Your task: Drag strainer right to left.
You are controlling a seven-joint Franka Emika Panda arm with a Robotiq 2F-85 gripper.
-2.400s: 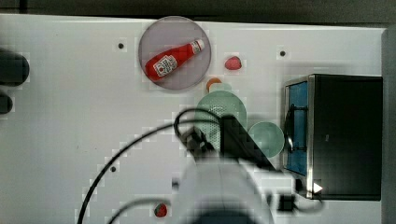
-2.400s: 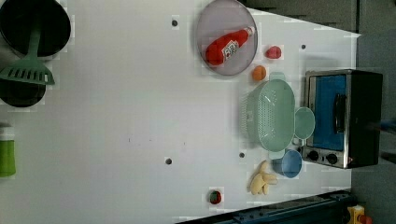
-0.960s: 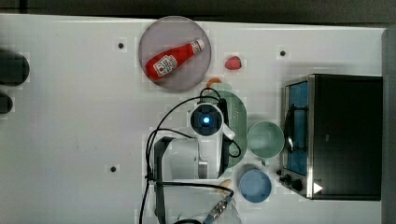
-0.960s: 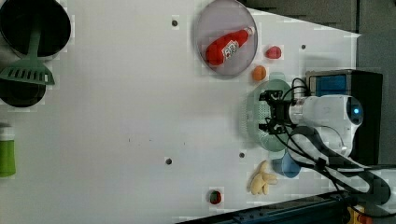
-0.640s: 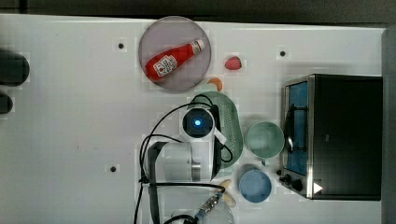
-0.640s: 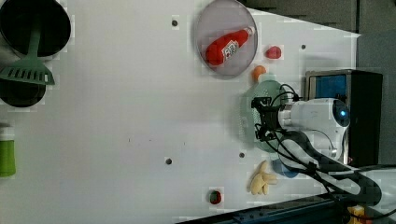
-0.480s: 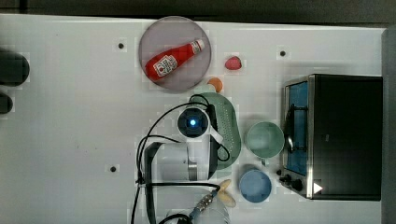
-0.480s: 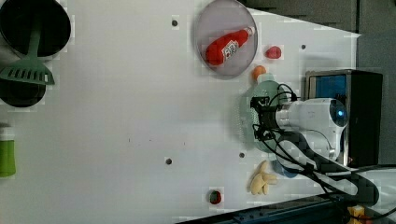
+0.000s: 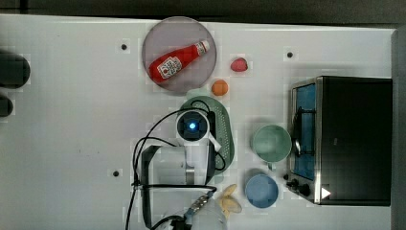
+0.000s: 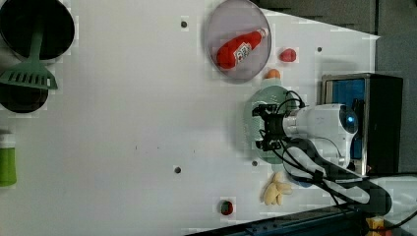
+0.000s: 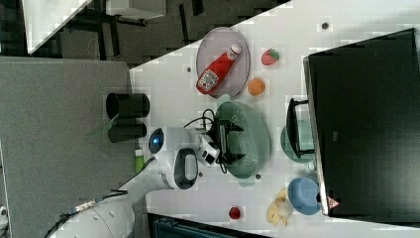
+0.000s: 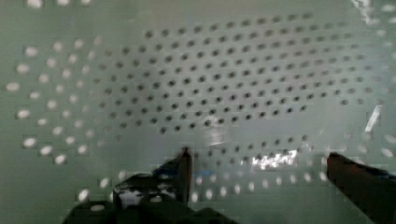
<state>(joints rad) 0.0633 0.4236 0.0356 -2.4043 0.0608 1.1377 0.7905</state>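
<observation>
The strainer [image 9: 227, 139] is a pale mint-green oval colander lying on the white table, just below the grey plate in the top view. My gripper [image 11: 229, 142] reaches down inside it near its rim on the right view's left, open, with nothing between the two black fingers. The left view shows the gripper [image 10: 264, 128] over the strainer [image 10: 268, 96] as well. In the wrist view the perforated strainer bottom [image 12: 210, 84] lies close under the spread fingertips [image 12: 184, 163]. My arm's wrist [image 9: 192, 125] covers much of the strainer in the top view.
A grey plate [image 9: 158, 43] holds a ketchup bottle [image 9: 177, 61]. An orange [image 9: 219, 87] and strawberry [image 9: 239, 64] lie nearby. A mint cup [image 9: 271, 142], blue bowl [image 9: 261, 190], bananas [image 9: 230, 201] and toaster oven [image 9: 344, 139] stand on the top view's right. The white table [image 9: 72, 120] stretches wide toward the top view's left.
My arm came down into the strainer and has moved toward the top view's left; the strainer has slid that way with it, away from the mint cup.
</observation>
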